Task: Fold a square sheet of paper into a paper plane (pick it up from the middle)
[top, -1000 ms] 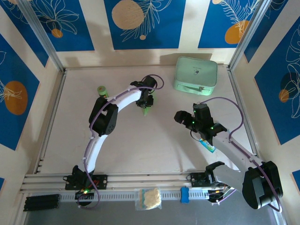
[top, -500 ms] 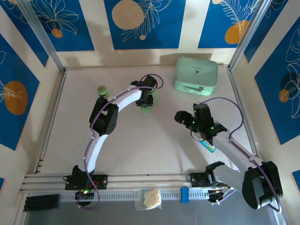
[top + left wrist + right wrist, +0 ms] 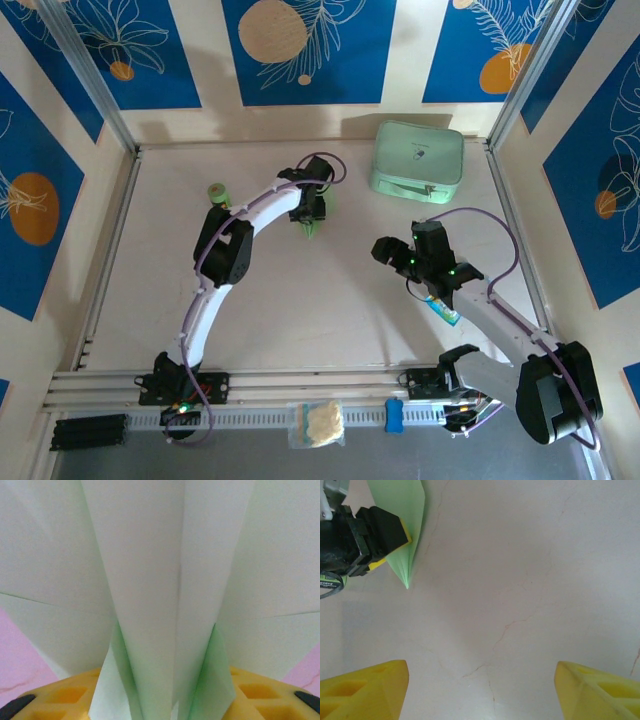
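Observation:
The square sheet of paper stands folded as the paper plane (image 3: 313, 231), a narrow pale green dart with its point toward the near side. My left gripper (image 3: 311, 214) is over it at the table's back middle. In the left wrist view the plane (image 3: 150, 580) fans out between my yellow fingers (image 3: 60, 695), whose jaws stand apart; the gripper (image 3: 165, 702) is open around it. The right wrist view shows the plane (image 3: 408, 545) beside one left finger (image 3: 406, 532). My right gripper (image 3: 386, 250) (image 3: 480, 690) hangs open over bare table to the plane's right.
A mint-green case (image 3: 418, 160) lies at the back right. A small green bottle (image 3: 216, 191) stands left of the left arm. A tube (image 3: 446, 313) lies under the right arm. A bag (image 3: 317, 422) and a blue piece (image 3: 394, 415) sit on the front rail.
The left gripper's jaws have widened around the paper plane and the gripper has drifted slightly toward the back. The right arm has not moved.

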